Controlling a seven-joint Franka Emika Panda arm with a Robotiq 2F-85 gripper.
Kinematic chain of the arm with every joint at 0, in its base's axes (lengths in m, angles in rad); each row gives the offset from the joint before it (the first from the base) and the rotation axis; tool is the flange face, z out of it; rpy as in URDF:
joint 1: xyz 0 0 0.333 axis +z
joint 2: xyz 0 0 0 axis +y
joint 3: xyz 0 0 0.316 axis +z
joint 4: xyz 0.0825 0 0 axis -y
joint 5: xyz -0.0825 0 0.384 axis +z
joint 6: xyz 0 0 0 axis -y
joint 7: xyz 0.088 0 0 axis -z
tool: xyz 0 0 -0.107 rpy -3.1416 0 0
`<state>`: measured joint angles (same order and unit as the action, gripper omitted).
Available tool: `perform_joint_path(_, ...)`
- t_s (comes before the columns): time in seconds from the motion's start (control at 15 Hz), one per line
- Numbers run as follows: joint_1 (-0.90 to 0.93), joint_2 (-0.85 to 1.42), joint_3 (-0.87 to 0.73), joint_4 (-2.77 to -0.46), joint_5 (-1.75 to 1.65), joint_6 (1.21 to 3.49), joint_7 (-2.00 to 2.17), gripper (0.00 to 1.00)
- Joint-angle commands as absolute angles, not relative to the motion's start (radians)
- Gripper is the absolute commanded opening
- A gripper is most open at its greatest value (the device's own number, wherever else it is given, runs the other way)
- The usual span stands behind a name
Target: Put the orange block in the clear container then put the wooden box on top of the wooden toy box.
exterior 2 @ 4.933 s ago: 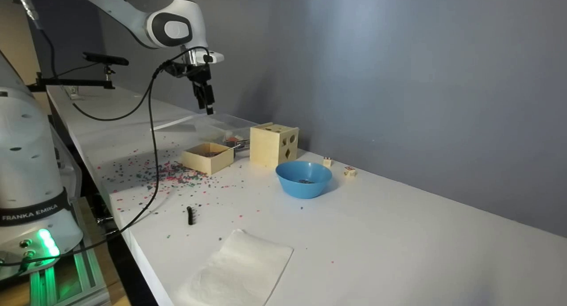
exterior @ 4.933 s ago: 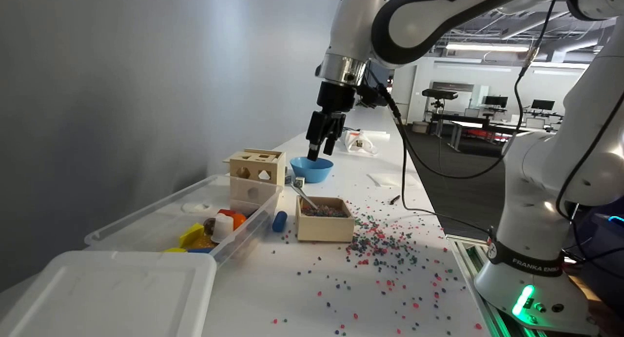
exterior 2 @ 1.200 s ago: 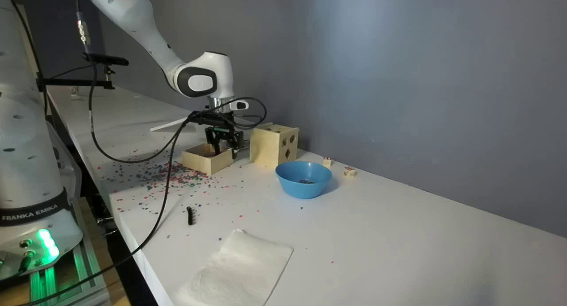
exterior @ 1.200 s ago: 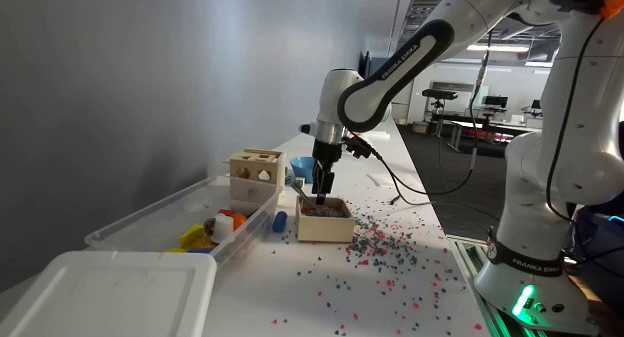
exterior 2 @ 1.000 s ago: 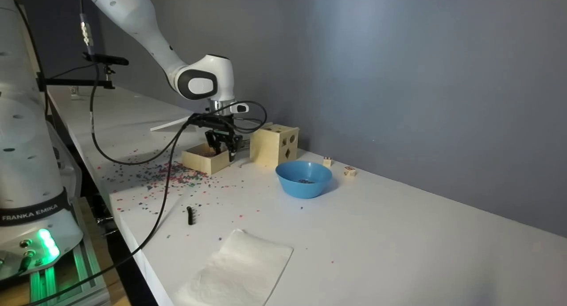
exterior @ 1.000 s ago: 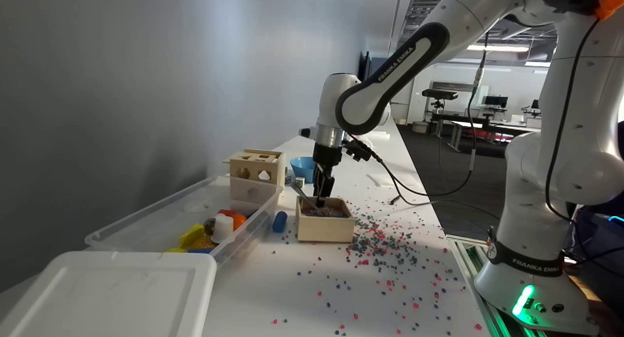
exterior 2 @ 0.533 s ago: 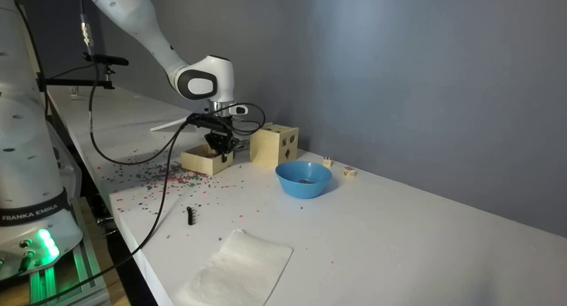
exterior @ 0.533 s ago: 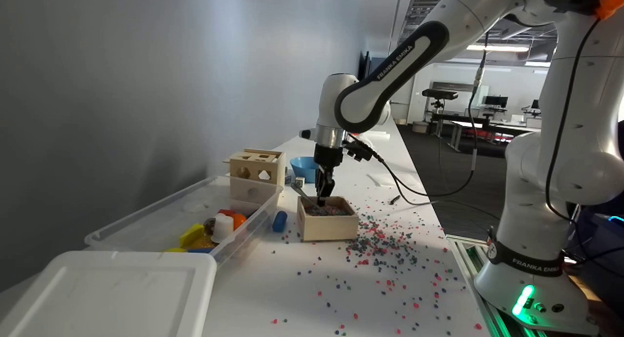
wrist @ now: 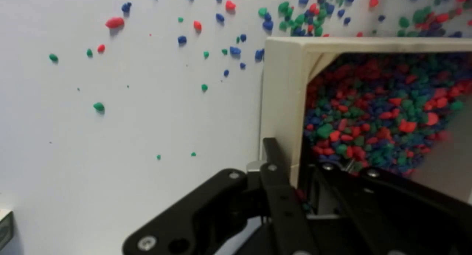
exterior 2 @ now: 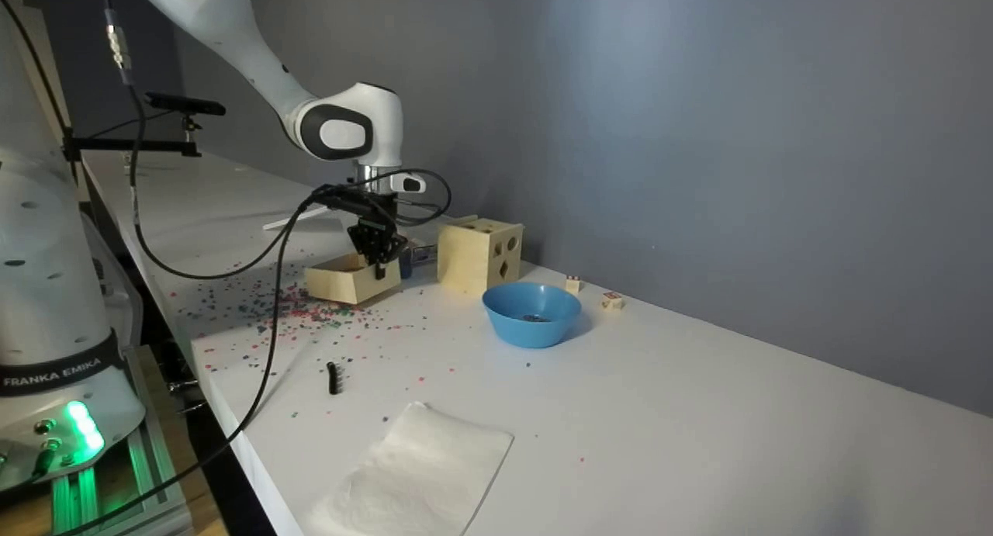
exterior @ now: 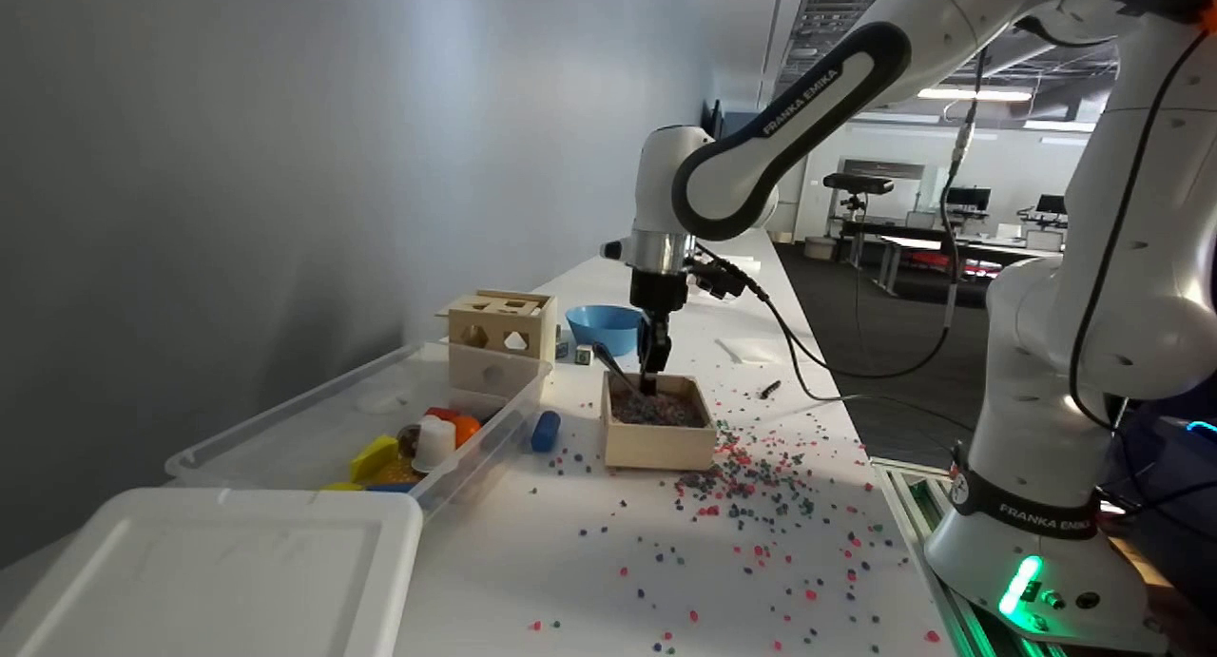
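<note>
The wooden box (exterior: pixel 659 448) holds red, green and blue bits, and a spoon (exterior: pixel 616 367) leans out of it. My gripper (wrist: pixel 290 151) is shut on one wall of this box, one finger outside and one inside, as the wrist view shows. In an exterior view the wooden box (exterior 2: pixel 333 284) looks slightly tilted, with shadow beneath the gripped side. The wooden toy box (exterior: pixel 504 329), a cube with cut-outs, stands apart behind it, beside the clear container (exterior: pixel 285 407). Inside that container lies the orange block (exterior: pixel 466 430), among other toys and partly covered by a white piece.
A blue bowl (exterior 2: pixel 531 319) stands near the wooden toy box, with small letter cubes (exterior 2: pixel 612 300) close by. Loose bits (exterior: pixel 751 476) cover the table around the wooden box. A blue cylinder (exterior: pixel 545 431) lies by the container, whose white lid (exterior: pixel 219 571) is in front.
My gripper came down from above the table and shut on the wooden box's wall. Over the last half second gripper and box have shifted together, away from the wooden toy box and slightly up.
</note>
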<state>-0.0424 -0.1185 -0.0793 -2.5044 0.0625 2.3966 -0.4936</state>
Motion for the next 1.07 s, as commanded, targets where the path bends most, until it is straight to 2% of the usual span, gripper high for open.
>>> perform_joint_path(0.0, -0.070, -0.295, -0.093, -2.546, -0.019, 2.312, -0.393, 0.04)
perform_joint_path(0.53, -0.066, -0.428, -0.224, -2.487, 0.107, 2.150, -0.491, 0.04)
perform_joint_path(1.0, -0.092, -0.353, -0.353, -2.253, 0.248, 1.955, -0.460, 0.04)
